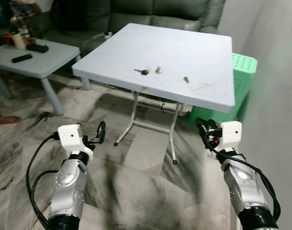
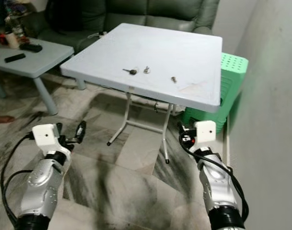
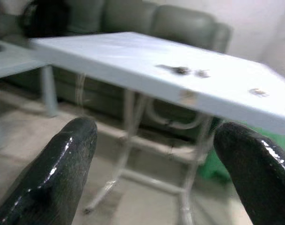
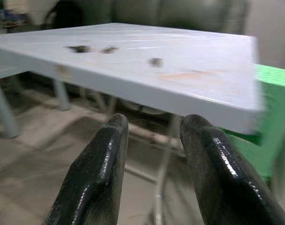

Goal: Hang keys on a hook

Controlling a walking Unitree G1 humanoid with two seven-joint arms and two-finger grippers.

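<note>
Ahead of me stands the white folding surface (image 1: 184, 48), with a grey-green sofa (image 1: 150, 12) behind it, a green plastic stool (image 1: 241, 76) tucked at its right side and a low side table (image 1: 35, 60) off to my left. My left hand (image 1: 99, 134) hangs at about tabletop height over the marbled floor (image 1: 141, 148), fingers spread wide and empty. My right hand (image 1: 203, 132) hangs at about the same height on the other side, fingers parted with a narrower gap, also empty. The keys (image 1: 142, 72) lie untouched near the front edge of the surface, beside two small metal bits (image 1: 158, 70) (image 1: 186, 79). I judge nothing is done yet: reaching, picking up and hanging all remain, and I can make out no hook.
</note>
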